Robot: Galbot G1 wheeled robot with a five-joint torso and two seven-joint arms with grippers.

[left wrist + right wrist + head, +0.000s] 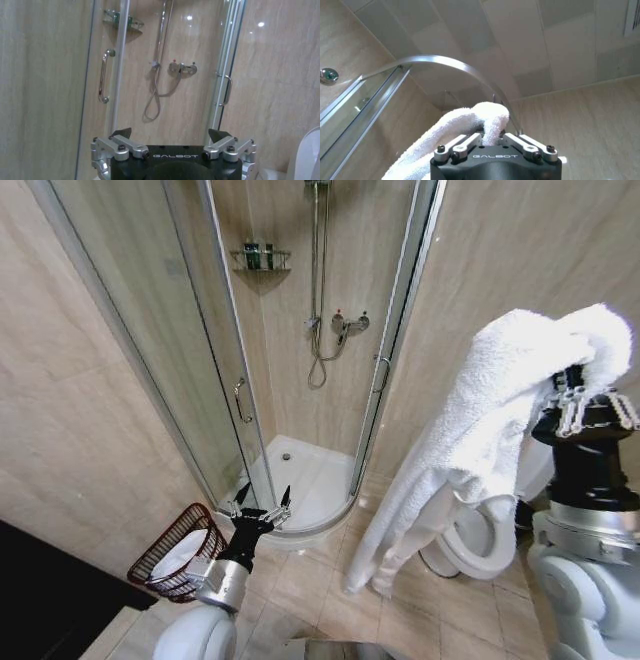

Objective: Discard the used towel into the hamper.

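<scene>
A long white towel (470, 450) hangs from my right gripper (575, 380), raised high at the right and shut on the towel's top fold (490, 120). The towel's lower end trails down to the floor tiles. The hamper (175, 552), a dark reddish-brown wire basket with something white inside, stands on the floor at lower left by the shower's glass wall. My left gripper (262, 498) is held low just right of the hamper, open and holding nothing; its fingertips (121, 132) point at the shower.
A corner shower cabin (300, 330) with curved glass doors and a white tray fills the middle. A white toilet (485, 540) stands behind the hanging towel at right. Beige tiled floor lies between the hamper and the toilet.
</scene>
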